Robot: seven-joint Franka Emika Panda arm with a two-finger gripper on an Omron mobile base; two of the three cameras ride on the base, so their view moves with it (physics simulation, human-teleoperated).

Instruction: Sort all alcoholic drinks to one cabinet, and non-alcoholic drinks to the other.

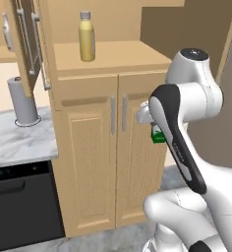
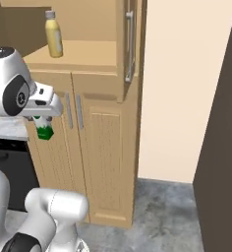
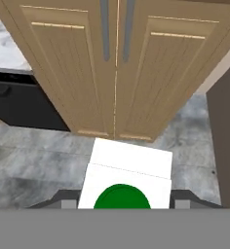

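Green-and-white, the small carton [image 3: 125, 180] sits clamped between the 2 fingers of the gripper [image 2: 43, 124], which hangs in front of the pantry unit's lower double doors [image 1: 113, 167]. Seen from the hand, the carton's white top and round green cap face the camera, and the jaws press on its 2 sides. From the right base view the carton dangles below the hand, its long axis roughly upright, just in front of the left door panel and beside the 2 silver bar handles [image 2: 73, 112].

Beyond the carton, both lower doors look closed, meeting at a thin seam straight ahead of the hand. Higher and farther back, the open shelf [image 1: 110, 56] above those doors carries the tall yellow bottle [image 1: 86, 37], standing upright nearer its front edge. An upper door [image 2: 130, 44] stands swung open at the right edge of that shelf.

So the spot that matters lies up and forward from the carton: my guess is it must rise well above the door tops, then travel inward to land beside the yellow bottle, keeping upright and clear of the shelf's front lip.
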